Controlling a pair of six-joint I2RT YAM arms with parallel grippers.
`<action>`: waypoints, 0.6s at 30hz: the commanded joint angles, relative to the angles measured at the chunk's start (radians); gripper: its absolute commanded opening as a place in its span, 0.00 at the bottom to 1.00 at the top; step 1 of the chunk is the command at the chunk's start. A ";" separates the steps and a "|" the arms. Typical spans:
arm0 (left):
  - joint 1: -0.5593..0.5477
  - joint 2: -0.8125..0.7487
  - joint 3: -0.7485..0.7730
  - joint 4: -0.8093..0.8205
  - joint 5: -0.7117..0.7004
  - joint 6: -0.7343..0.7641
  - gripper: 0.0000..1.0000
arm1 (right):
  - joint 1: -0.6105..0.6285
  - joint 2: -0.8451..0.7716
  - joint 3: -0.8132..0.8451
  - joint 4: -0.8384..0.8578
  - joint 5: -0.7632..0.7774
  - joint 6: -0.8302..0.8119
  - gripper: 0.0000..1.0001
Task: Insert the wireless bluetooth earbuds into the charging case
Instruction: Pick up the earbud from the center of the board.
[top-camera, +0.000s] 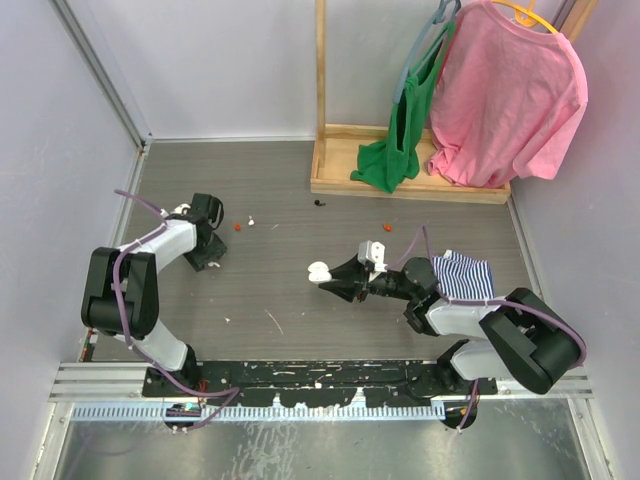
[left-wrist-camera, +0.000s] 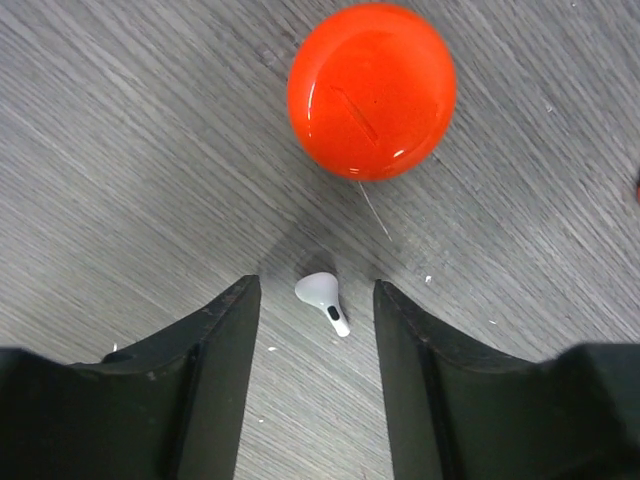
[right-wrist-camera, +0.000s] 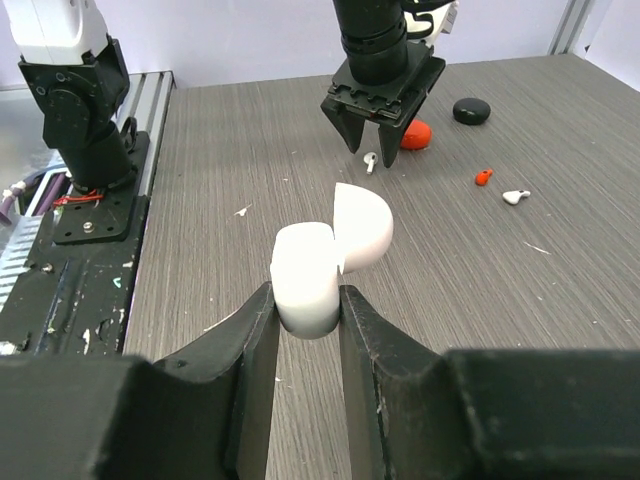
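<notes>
One white earbud (left-wrist-camera: 325, 300) lies on the tabletop (left-wrist-camera: 120, 150) near the red case (left-wrist-camera: 372, 90), apart from it. It sits between the spread fingers of the left gripper (left-wrist-camera: 317, 288), touching neither. A second white earbud (right-wrist-camera: 516, 196) and a red earbud (right-wrist-camera: 483, 177) lie loose a bit further from the red case. Well apart from the red case, the right gripper (right-wrist-camera: 305, 292) fingers clamp the white charging case (right-wrist-camera: 305, 265), lid open, inside not visible. Judged early: no earbud picked yet; grasp, carry and insert all left to do.
</notes>
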 joint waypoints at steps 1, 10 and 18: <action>0.013 0.022 0.035 0.032 0.016 -0.020 0.48 | 0.007 0.006 0.036 0.041 0.008 -0.021 0.10; 0.015 0.051 0.042 0.028 0.042 -0.032 0.34 | 0.008 0.004 0.038 0.036 0.005 -0.021 0.10; 0.014 0.041 0.043 0.002 0.058 -0.035 0.25 | 0.007 -0.006 0.035 0.033 0.008 -0.023 0.09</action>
